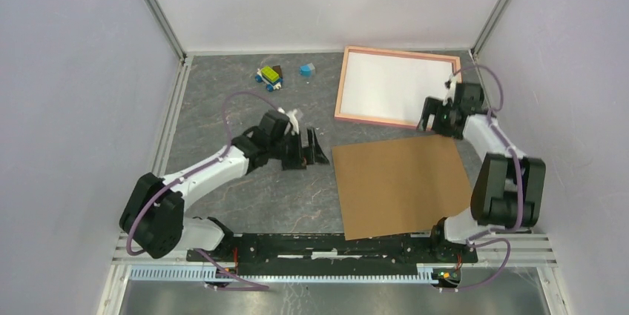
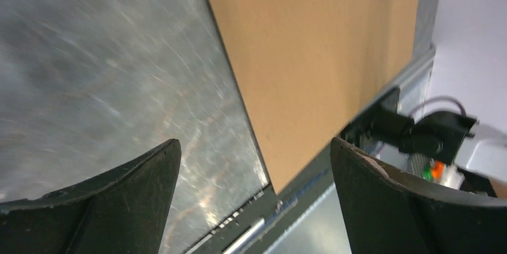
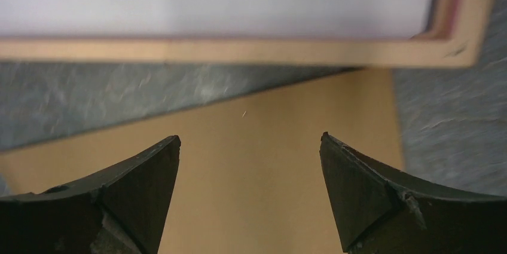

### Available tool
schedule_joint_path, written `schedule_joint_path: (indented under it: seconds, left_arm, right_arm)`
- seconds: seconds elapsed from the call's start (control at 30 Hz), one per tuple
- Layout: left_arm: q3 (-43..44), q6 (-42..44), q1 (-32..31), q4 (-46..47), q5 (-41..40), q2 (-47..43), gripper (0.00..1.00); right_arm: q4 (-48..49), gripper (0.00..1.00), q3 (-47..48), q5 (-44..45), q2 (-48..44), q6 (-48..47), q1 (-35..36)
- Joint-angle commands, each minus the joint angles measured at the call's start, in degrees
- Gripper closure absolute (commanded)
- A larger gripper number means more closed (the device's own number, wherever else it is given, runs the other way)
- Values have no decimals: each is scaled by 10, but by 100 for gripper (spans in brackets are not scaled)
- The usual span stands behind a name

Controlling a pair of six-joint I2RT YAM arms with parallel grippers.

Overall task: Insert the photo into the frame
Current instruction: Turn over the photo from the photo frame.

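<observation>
Since the pink frame [image 1: 340,87] at the table's far right is filled by a plain white sheet, probably the photo [image 1: 393,85] lying face down, the main step looks done. The right gripper [image 3: 250,140], by the frame's near corner, and the left gripper [image 2: 256,146] both gape empty. The brown backing board [image 1: 400,185] lies loose just before the frame, not yet fitted.

A grey marbled table [image 1: 245,189] carries a pink frame [image 1: 340,85], white inside, lying flat at far right. A brown board [image 1: 400,181] lies near right. Small toy blocks [image 1: 271,76] and a blue block [image 1: 307,70] sit far centre.
</observation>
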Motion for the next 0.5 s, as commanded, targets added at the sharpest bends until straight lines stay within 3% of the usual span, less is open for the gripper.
schedule_joint_path:
  seconds: [0.0,0.17,0.47]
  left_arm:
    - [-58,-134,-82,139,17,9,0]
    - [-109,-214,-149,221,-58,27,0]
    - [-142,-261,-188,271,-112,67,0]
  right_arm:
    - [83,7,-118,-96,-100,5,-2]
    - [69,4,-202,18,-166,14,-38]
    - [121,2,-278,86,-223,26,-152]
